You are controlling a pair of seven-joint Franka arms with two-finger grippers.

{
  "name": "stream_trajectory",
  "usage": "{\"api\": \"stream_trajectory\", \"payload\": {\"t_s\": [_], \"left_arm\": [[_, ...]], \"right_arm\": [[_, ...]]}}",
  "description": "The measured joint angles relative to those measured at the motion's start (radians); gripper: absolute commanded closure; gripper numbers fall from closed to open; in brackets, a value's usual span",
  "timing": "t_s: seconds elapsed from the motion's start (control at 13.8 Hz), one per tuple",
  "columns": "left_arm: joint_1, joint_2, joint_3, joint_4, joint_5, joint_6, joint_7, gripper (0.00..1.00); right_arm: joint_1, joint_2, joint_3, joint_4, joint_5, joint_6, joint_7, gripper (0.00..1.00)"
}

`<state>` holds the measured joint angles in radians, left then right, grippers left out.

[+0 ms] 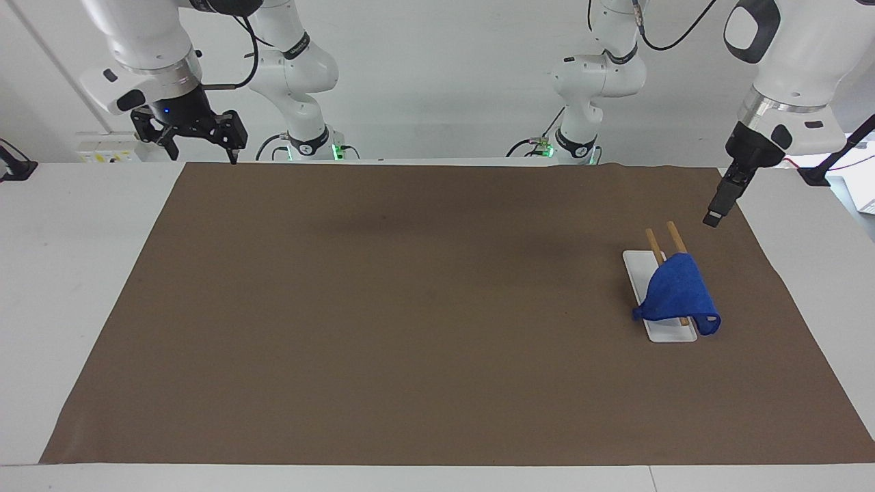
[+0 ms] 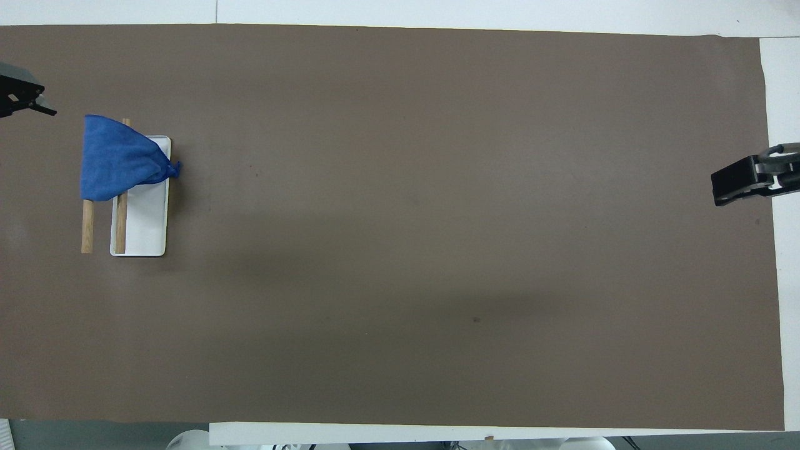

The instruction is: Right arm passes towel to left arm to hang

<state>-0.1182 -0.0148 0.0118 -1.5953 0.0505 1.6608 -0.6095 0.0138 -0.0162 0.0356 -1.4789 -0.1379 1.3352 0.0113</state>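
The towel (image 1: 675, 295) drapes the rack (image 1: 666, 247) — left pincer (image 1: 712, 219) empty above it, grip state unclear.

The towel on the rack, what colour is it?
The towel is bright royal blue, clearest in the facing view.
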Motion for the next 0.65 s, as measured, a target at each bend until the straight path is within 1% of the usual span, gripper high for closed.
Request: {"api": "stream_trajectory", "payload": {"t_s": [0.14, 0.29, 0.51, 0.65], "left_arm": [[0.001, 0.004, 0.008, 0.007, -0.001, -0.051, 0.284, 0.0], [0.022, 0.005, 0.026, 0.009, -0.001, -0.067, 0.52, 0.0], [0.085, 0.005, 0.041, 0.024, -0.018, -0.096, 0.754, 0.0], [0.089, 0.006, 0.041, 0.028, -0.051, -0.104, 0.803, 0.0]], "right_arm": [[0.0, 0.0, 0.0, -0.008, 0.005, 0.0, 0.0, 0.0], [0.0, -0.001, 0.0, -0.014, 0.007, 0.0, 0.0, 0.0], [0.0, -0.002, 0.0, -0.017, 0.008, -0.008, -0.003, 0.0], [-0.006, -0.003, 0.0, -0.018, 0.009, -0.012, -0.01, 0.0]]}}
